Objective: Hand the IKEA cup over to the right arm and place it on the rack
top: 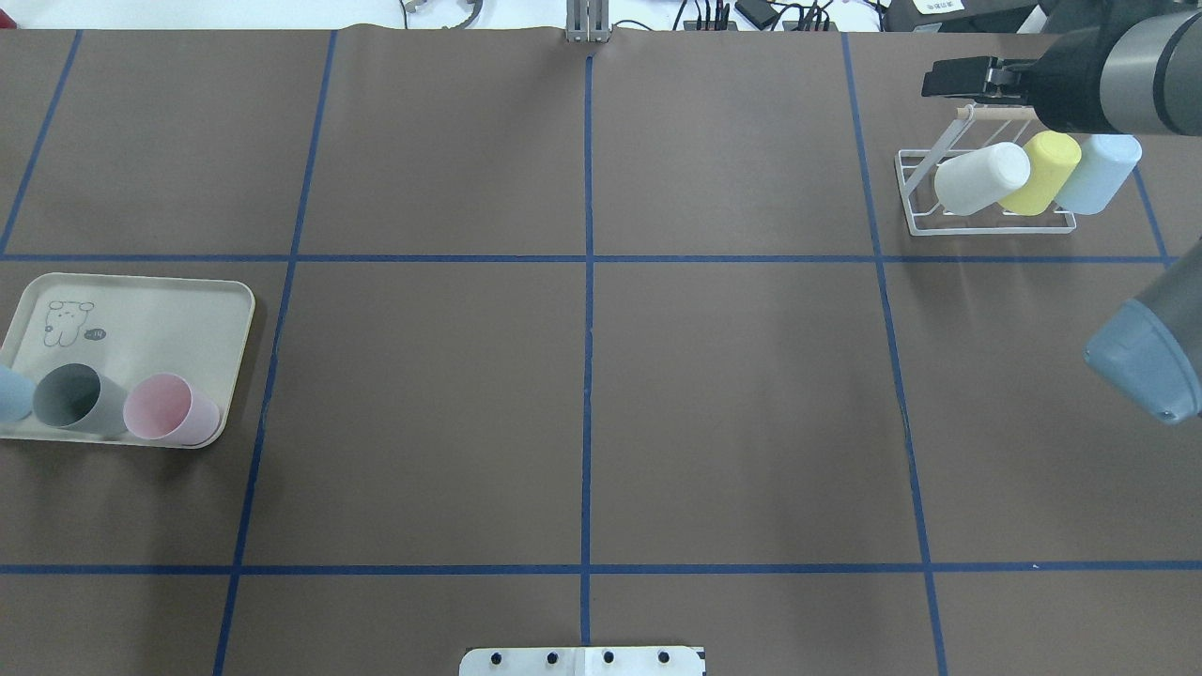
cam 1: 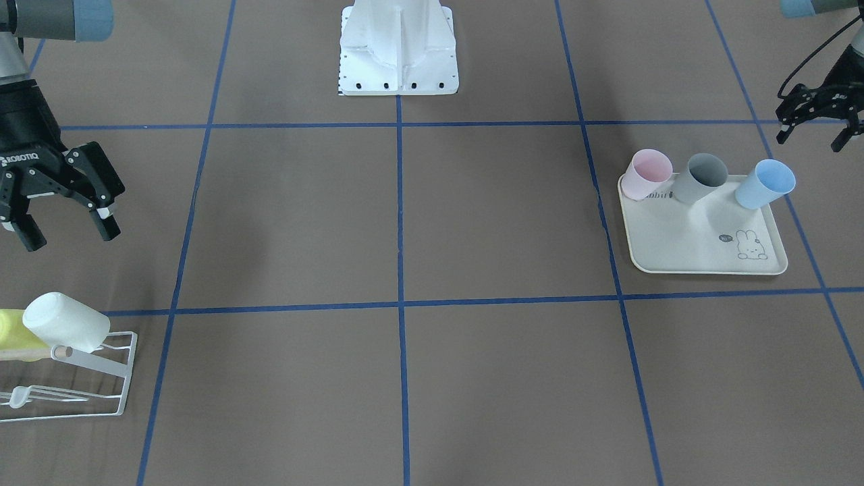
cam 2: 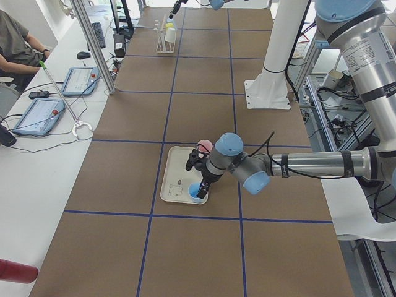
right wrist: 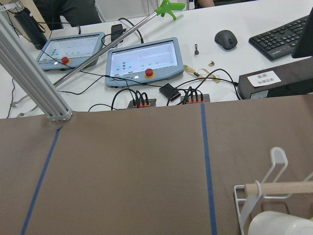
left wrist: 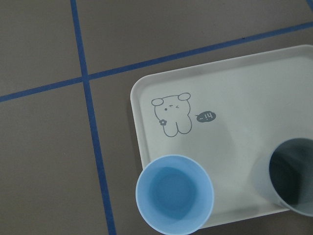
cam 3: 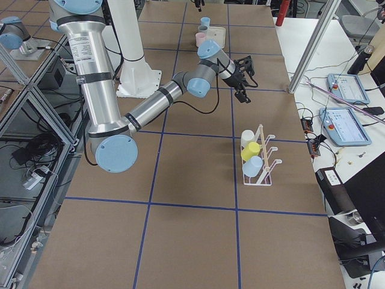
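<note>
A blue cup [cam 1: 765, 183] on the tray [cam 1: 702, 253], left claw [cam 1: 812, 138] above it.
The blue cup is light blue, smooth and stands mouth up beside a grey cup [cam 1: 702, 177]. The left claw and right claw [cam 1: 69, 236] are wide open and hold nothing. The white rack [cam 1: 94, 366] is well apart.

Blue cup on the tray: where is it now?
In the front-facing view the blue cup stands upright at the upper-right corner of the tray, next to the grey cup, with the left end effector hovering close by.
</note>
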Action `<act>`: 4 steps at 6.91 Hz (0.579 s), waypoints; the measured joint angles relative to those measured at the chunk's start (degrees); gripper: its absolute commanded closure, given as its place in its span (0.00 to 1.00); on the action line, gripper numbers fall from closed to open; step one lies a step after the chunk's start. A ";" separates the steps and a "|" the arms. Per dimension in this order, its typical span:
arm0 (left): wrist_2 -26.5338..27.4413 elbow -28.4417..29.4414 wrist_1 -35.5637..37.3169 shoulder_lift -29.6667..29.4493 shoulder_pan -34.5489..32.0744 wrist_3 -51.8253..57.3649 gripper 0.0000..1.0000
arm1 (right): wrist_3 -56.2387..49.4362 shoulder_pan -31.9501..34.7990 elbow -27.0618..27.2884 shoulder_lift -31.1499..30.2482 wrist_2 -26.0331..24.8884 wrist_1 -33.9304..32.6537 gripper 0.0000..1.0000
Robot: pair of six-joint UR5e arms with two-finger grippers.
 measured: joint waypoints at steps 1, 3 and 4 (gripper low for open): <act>0.00 2.69 1.42 -2.76 0.00 1.61 0.09 | 0.36 -0.01 0.17 1.18 3.02 0.03 0.00; 0.04 5.88 2.04 -5.04 -0.09 5.20 0.15 | 1.35 -0.05 0.23 3.48 7.56 -0.06 0.00; 0.04 6.30 2.10 -5.25 -0.12 5.96 0.15 | 2.03 -0.05 0.21 4.55 8.98 -0.19 0.00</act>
